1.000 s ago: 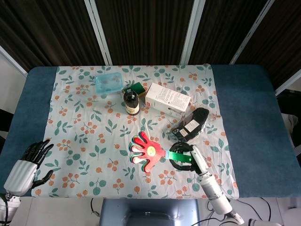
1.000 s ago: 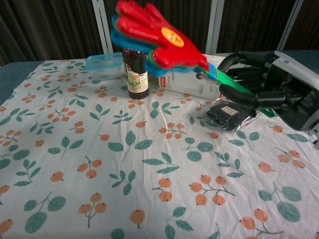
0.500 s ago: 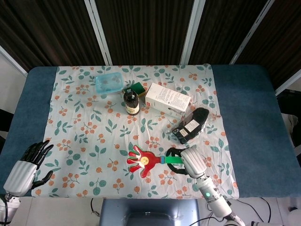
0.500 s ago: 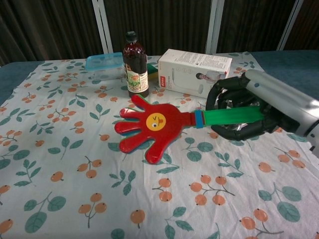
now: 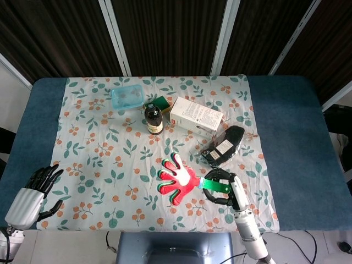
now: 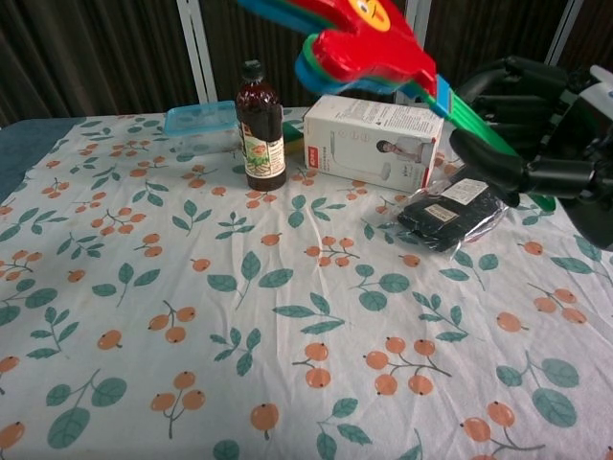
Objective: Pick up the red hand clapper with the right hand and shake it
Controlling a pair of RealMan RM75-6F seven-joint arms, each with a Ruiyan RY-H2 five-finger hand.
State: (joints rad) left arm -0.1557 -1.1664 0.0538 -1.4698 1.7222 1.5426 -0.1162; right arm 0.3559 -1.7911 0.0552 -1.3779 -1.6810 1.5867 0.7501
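Observation:
The red hand clapper (image 5: 178,177) has a red palm over blue and green layers and a green handle. My right hand (image 5: 223,186) grips that handle near the table's front right. In the chest view the clapper (image 6: 369,43) is raised high, its fingers cut off by the top edge, and my right hand (image 6: 536,144) holds it well above the cloth. My left hand (image 5: 34,188) hangs off the table's front left corner, fingers apart and holding nothing.
A dark brown bottle (image 5: 154,118) stands mid-table beside a white box (image 5: 196,116). A blue lidded container (image 5: 127,98) and a green sponge (image 5: 160,103) sit behind them. A black packet (image 5: 223,146) lies just behind my right hand. A floral cloth (image 5: 104,165) covers the table.
The clapper swung down to lie low over the cloth half a second ago and has now swung back up high. My left hand stayed put.

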